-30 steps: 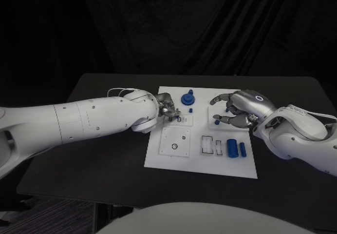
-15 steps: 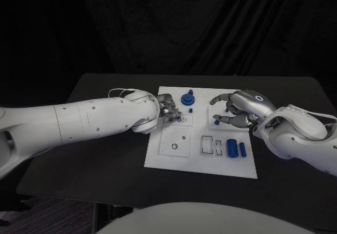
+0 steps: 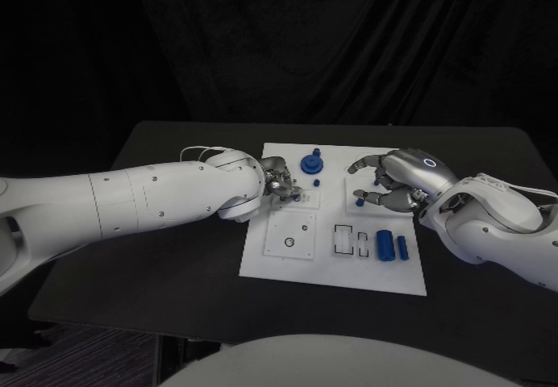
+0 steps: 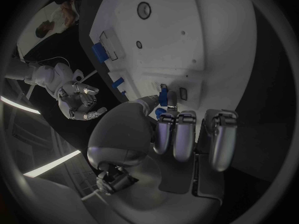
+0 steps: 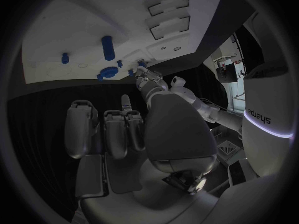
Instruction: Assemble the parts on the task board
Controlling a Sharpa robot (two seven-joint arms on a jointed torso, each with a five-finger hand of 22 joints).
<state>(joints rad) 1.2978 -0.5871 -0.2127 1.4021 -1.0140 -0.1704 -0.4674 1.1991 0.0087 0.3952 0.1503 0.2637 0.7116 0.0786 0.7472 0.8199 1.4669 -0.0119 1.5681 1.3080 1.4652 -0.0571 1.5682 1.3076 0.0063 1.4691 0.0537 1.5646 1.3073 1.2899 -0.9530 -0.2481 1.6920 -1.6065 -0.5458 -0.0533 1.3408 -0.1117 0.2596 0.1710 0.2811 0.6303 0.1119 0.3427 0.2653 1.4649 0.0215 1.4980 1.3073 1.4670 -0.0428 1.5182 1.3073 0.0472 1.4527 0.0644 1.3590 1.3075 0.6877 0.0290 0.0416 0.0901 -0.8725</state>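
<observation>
Small blue part [image 4: 162, 95] sits pinched at my left hand's [image 3: 276, 181] fingertips [image 4: 171, 100], right over the upper-left block of the task board [image 3: 331, 274]; I cannot tell if it is seated in a slot yet. It looks like hard plastic, light, stiff, smooth, so it will likely slip or twist if I squeeze off-centre. Best hold, I judge, is across its short sides near the top, leaving the lower end free to go into the hole. No need for much force; it should not crush, but it could pop out sideways.

Just beyond my left fingertips stands the blue knob [image 3: 310, 163], already upright on the board, with a small blue peg [image 3: 315, 183] beside it. My right hand [image 3: 395, 181] hovers over the upper-right block, fingers curled and apart, holding nothing that I can see; a little blue piece [image 3: 360, 202] lies just under its fingertips. Nearer to me than that hand, two blue cylinders [image 3: 391, 244] lie side by side on the board, next to the rectangular slots [image 3: 350, 239]. Below my left hand are the round holes [image 3: 289, 241], still unfilled.
</observation>
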